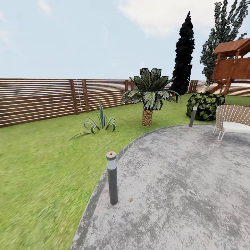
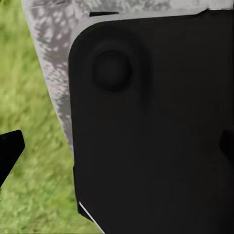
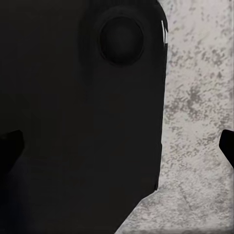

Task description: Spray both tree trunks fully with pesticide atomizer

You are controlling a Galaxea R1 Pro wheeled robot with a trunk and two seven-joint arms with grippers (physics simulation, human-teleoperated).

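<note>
The garden lawn (image 1: 41, 173) is the grass floor, spreading from the near left to a brown slat fence (image 1: 38, 99). The pesticide atomizer is out of view, and the thick grey-brown tree trunks are too. My left gripper (image 2: 117, 148) is open; its dark fingertips (image 2: 9, 151) sit at the frame's edges over a black robot panel (image 2: 156, 126), grass and a strip of paving. My right gripper (image 3: 119, 148) is open as well, over a black panel (image 3: 78, 122) and grey paving (image 3: 200, 107). Neither holds anything.
A grey bollard lamp with a red dot (image 1: 111, 177) stands at the paved patio's (image 1: 180, 187) edge, another (image 1: 193, 116) farther back. Beyond are a short palm (image 1: 148, 97), a spiky plant (image 1: 99, 124), a black cypress (image 1: 183, 55), a bush (image 1: 205, 105), a white chair (image 1: 232, 121) and a wooden play tower (image 1: 232, 66).
</note>
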